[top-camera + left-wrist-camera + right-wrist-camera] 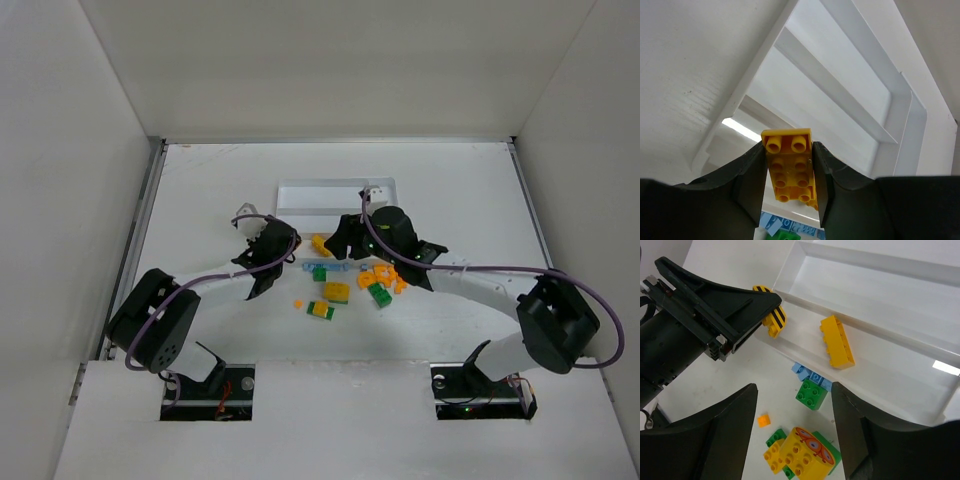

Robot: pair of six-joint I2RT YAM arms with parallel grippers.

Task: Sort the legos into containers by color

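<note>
In the top view, the white tray [300,186] is seen at the middle of the bench [200,200], its near part hidden by both arms. The left hand [291,248] and the right hand [346,240] are met at the tray's near edge, close together. Loose legos [352,285] in orange, yellow, green and blue are scattered on the bench just before the hands.

In the left wrist view, a yellow brick [790,167] is clamped upright between the fingers of the left hand [788,146], studs toward the camera. The tray's long sections [840,100] are seen beyond it.

In the right wrist view, the fingers of the right hand [794,390] are spread wide with nothing gripped between them. The left hand [747,305] is shown at the tray's [805,250] near corner, with the gripped brick [771,317] at the rim. A second yellow brick [836,341] is lain in the nearest long section. A blue piece [807,373], a green piece [811,393], a tiny orange piece [763,420] and a yellow-and-green cluster [797,452] are left on the bench beside the tray.
</note>
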